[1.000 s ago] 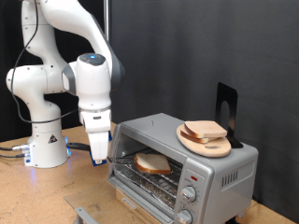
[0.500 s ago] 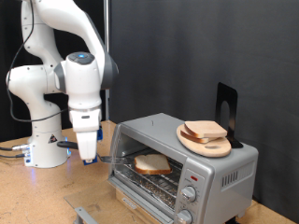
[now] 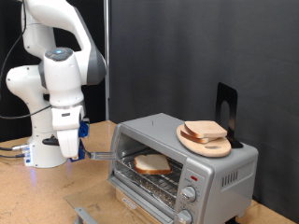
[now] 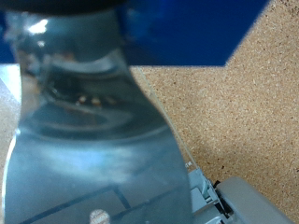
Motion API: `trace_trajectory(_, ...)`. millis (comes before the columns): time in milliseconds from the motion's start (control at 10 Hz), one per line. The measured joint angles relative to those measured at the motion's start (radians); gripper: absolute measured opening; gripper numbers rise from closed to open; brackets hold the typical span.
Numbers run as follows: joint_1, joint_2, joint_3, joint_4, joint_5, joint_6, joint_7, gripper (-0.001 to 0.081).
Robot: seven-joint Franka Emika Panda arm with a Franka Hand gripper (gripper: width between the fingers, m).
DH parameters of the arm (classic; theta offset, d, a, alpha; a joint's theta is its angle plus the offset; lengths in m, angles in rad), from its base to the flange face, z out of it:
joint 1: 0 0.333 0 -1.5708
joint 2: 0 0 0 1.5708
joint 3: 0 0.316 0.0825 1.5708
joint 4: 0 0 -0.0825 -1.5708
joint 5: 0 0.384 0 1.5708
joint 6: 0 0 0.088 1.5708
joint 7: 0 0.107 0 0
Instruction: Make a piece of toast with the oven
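The piece of toast [image 3: 152, 164] lies flat on the wire rack [image 3: 159, 179] inside the oven [image 3: 183, 166], whose interior is exposed. The gripper [image 3: 72, 155] hangs at the exterior view's left of the oven, pinching a flat metal spatula [image 3: 96, 155]. 2 more bread slices [image 3: 205, 131] rest on a wooden plate [image 3: 201, 144] atop the oven

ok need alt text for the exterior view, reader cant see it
A white robot arm stands at the left with its gripper low beside an open toaster oven, which has a slice of toast on its rack. On the oven's top sits a wooden plate with more bread.
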Motion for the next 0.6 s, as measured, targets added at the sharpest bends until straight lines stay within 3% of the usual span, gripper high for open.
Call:
trace_trajectory(200, 0.0, 0.002, -0.004, -0.001, 0.012, -0.009, -0.008, 0.0391)
trace_trajectory(400, -0.001, -0.014, -0.054, 0.01, 0.097, -0.043, -0.081, 0.0391)
trace_trajectory(600, -0.002, -0.055, -0.108, 0.044, 0.14, -0.127, -0.142, 0.0391)
